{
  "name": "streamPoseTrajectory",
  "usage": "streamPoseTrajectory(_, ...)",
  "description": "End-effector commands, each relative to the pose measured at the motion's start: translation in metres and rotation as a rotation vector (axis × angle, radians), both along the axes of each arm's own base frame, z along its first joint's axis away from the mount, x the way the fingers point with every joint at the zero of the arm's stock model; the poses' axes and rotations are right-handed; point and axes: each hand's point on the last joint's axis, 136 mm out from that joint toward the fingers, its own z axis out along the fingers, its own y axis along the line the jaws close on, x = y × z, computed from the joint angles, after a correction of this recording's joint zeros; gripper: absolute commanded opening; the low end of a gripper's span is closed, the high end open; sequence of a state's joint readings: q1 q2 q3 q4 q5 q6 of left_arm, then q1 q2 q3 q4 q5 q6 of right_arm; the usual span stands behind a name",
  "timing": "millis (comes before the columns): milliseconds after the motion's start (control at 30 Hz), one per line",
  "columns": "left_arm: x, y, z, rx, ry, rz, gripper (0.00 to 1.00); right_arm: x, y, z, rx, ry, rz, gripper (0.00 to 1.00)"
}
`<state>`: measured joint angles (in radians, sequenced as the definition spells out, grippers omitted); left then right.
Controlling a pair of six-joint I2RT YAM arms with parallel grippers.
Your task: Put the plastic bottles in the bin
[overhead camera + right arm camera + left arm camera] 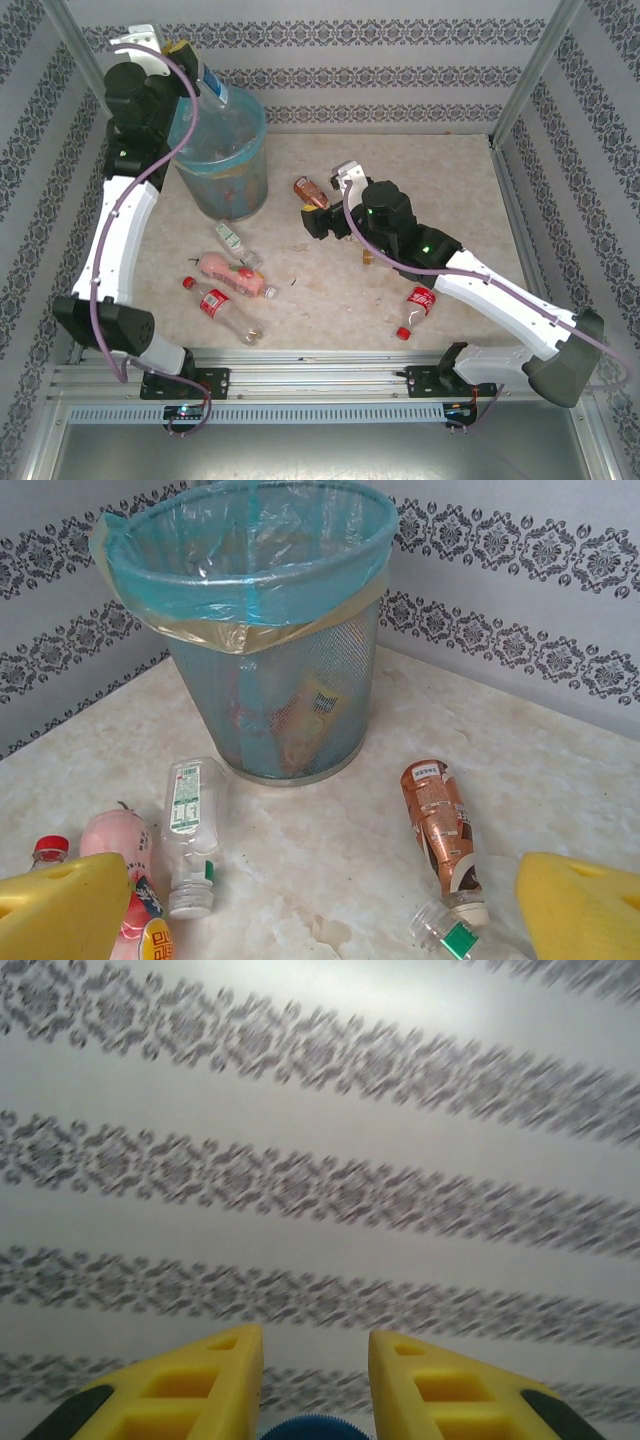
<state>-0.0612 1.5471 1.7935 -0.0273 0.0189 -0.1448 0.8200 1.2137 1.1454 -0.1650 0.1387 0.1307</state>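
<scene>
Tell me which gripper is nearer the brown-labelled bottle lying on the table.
Right. The right gripper is open just short of the brown-labelled bottle; the left gripper is at the far rim of the bin, shut on a blue-capped bottle.

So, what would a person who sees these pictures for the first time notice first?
First, the left tool, raised over the round bin with a blue plastic bag liner at the far left, shut on a clear plastic bottle with a blue label. Then the right tool, wide open, facing a brown plastic bottle lying mid-table, and a pink plastic bottle lying front left.
</scene>
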Motion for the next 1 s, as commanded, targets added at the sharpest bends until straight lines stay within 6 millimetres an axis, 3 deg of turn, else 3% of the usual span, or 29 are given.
streamPoseTrajectory(0,0.026,0.027,-0.043,0.115,0.13,0.1,0.0,0.003,-0.009,0.005,0.014,-0.018,-0.03,0.98)
streamPoseTrajectory(300,0.064,0.041,-0.126,0.15,0.287,0.089,0.0,0.005,-0.007,-0.006,0.009,0.014,-0.037,0.98)
streamPoseTrajectory(467,0.084,0.047,-0.185,0.163,0.412,0.081,0.0,0.008,-0.001,-0.013,0.002,0.042,-0.027,0.98)
streamPoseTrajectory(733,0.093,0.06,-0.259,0.112,0.529,0.086,0.0,0.009,-0.001,-0.018,-0.008,0.059,-0.033,0.98)
streamPoseTrajectory(967,0.098,0.057,-0.309,0.04,0.617,0.018,0.0,0.011,0.002,-0.026,-0.005,0.089,-0.038,0.98)
